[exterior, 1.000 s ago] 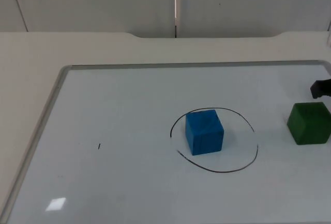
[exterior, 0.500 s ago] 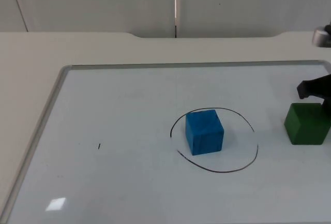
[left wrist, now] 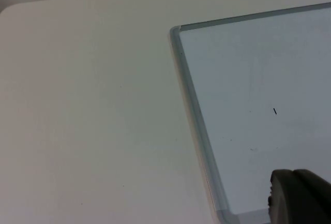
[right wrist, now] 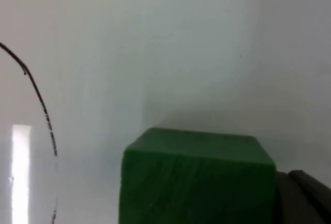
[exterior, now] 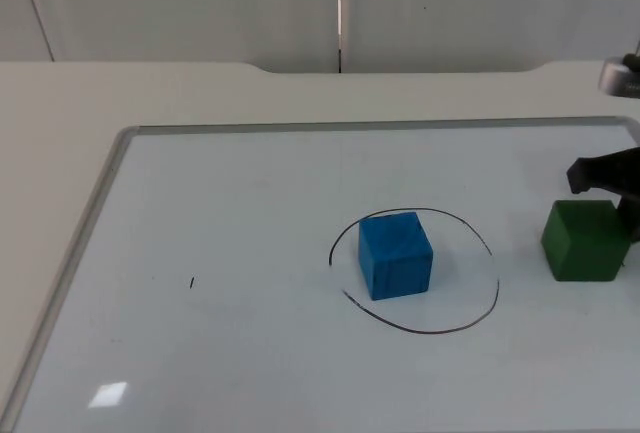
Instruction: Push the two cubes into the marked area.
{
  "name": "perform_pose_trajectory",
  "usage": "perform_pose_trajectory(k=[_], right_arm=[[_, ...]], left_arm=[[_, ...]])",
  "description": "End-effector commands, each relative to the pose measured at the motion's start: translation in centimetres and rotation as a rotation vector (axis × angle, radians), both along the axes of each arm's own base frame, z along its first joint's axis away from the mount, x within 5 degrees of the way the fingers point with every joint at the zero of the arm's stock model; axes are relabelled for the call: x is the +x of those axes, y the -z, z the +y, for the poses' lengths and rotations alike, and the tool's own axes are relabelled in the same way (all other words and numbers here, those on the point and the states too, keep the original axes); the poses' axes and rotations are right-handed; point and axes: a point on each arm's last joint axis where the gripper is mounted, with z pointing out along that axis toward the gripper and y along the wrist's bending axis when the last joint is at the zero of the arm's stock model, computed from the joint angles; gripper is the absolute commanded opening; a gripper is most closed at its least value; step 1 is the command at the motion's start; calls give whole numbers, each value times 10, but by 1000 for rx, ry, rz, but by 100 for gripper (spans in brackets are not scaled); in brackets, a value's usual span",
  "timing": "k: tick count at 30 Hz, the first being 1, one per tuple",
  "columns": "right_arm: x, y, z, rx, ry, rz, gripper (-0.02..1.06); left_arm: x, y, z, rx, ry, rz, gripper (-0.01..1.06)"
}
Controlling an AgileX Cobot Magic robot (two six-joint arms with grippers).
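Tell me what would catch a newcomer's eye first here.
Probably the blue cube, sitting inside the hand-drawn black circle on the whiteboard. Next, the green cube just outside the circle at the board's right, with the right gripper close behind it.

A framed whiteboard (exterior: 240, 373) lies flat on the white table top (exterior: 60, 103), a small black tick mark (exterior: 192, 283) at nine o'clock on its surface, with the grey partition wall (exterior: 200, 3) at twelve o'clock.
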Motion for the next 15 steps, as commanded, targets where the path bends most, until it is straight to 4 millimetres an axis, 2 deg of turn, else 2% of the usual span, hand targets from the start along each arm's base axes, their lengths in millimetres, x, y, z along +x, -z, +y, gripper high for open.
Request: perform_pose_trajectory(k=[1,15], right_arm=[[-1,-1,6,2,-18,0,0],[-4,-1,11,-1,-35,20,0]], left_arm=[[1,1,1,-2,-11,-9,0],[1,1,1,-2,-11,-9,0]])
